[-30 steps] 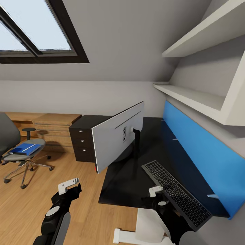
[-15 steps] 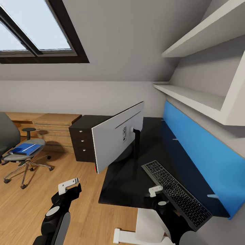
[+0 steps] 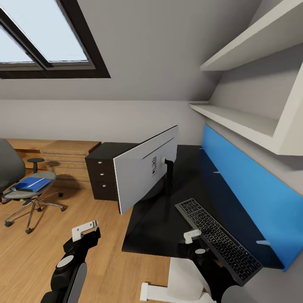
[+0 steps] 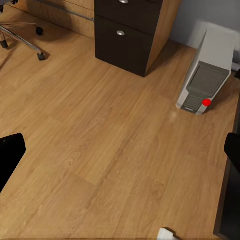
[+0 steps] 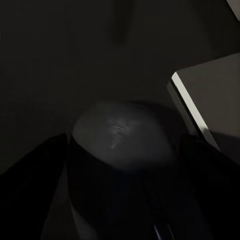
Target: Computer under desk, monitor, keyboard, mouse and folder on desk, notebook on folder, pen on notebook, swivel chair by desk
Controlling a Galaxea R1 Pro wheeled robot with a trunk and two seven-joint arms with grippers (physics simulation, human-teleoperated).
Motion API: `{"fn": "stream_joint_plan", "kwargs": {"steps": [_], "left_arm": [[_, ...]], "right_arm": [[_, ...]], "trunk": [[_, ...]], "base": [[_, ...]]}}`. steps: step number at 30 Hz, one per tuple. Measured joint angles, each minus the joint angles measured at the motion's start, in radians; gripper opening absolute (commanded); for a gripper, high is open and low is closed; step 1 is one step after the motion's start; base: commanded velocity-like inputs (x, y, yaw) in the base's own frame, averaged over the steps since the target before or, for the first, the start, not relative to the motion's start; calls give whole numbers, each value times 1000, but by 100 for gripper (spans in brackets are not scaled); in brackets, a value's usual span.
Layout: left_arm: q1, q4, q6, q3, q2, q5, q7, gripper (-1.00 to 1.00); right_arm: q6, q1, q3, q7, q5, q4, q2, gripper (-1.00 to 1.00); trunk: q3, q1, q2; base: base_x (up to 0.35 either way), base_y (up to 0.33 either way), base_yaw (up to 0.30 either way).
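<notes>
The monitor (image 3: 145, 170) and keyboard (image 3: 216, 235) already sit on the black desk (image 3: 189, 176), and the computer (image 4: 207, 75) stands on the floor by it. The right claw (image 5: 117, 165) is closed around the round black mouse (image 5: 117, 135) above the desk. The left claw (image 4: 120, 155) is wide open. The blue folder (image 3: 30, 184) waits on the chair (image 3: 25, 189).

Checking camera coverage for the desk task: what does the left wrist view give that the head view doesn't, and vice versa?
Left wrist's own: the computer, standing on the wood floor beside the black drawers.
Head's own: the monitor, its back to the camera, and the keyboard, both on the desk; the folder on the swivel chair seat; the skylight and wall shelves.
Shared: the drawers, the floor and the chair's chrome base.
</notes>
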Motion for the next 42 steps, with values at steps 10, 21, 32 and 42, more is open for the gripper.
{"fn": "stream_joint_plan", "kwargs": {"steps": [10, 21, 32, 42], "left_arm": [[0, 1, 0, 1, 2, 0, 0, 100], [0, 1, 0, 1, 2, 0, 0, 100], [6, -6, -8, 4, 2, -1, 0, 100], [20, -11, -8, 23, 2, 0, 0, 100]], "right_arm": [[0, 0, 0, -1, 0, 0, 1, -100], [-2, 0, 0, -1, -5, 1, 2, -100], [-6, 36, 5, -167, -10, -226, 22, -100], [-8, 146, 26, -257, -14, -366, 75, -100]], "trunk": [[0, 0, 0], [31, -38, 70], [66, -80, 147], [97, -118, 217]], "base": [[0, 0, 0], [0, 0, 0], [0, 0, 0], [-184, 0, 0]]}}
